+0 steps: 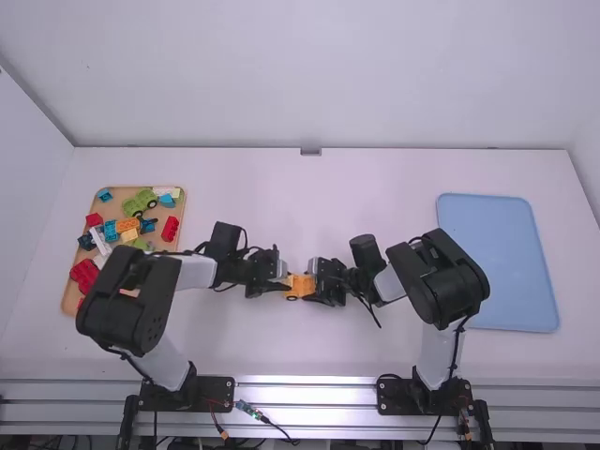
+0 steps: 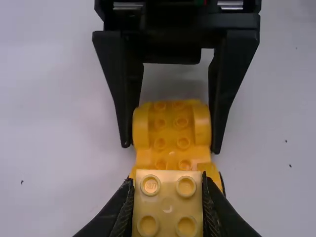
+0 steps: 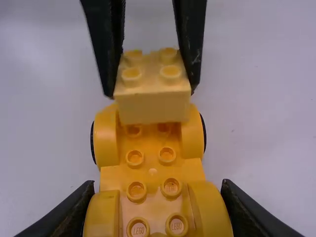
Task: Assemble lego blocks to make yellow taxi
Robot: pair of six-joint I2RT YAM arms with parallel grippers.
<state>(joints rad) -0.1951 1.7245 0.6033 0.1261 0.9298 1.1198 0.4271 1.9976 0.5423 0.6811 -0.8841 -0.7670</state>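
Note:
At the table's middle my left gripper [image 1: 279, 279] and my right gripper [image 1: 319, 279] face each other around the orange-yellow car base [image 1: 300, 285]. In the left wrist view my left gripper [image 2: 168, 210] is shut on a pale yellow block [image 2: 168, 212] with studs up, in front of the car base [image 2: 172, 128]. In the right wrist view the pale block [image 3: 154, 101] is over the far end of the car base [image 3: 152, 163]; whether it touches the studs I cannot tell. My right gripper [image 3: 158, 212] is shut on the car base's near end, around the outside of its fenders.
A wooden tray [image 1: 70, 298] with several colored bricks and a green vehicle piece [image 1: 139, 202] lies at the left, partly under the left arm. On the right lies a blue tray [image 1: 497, 253], close to the right arm.

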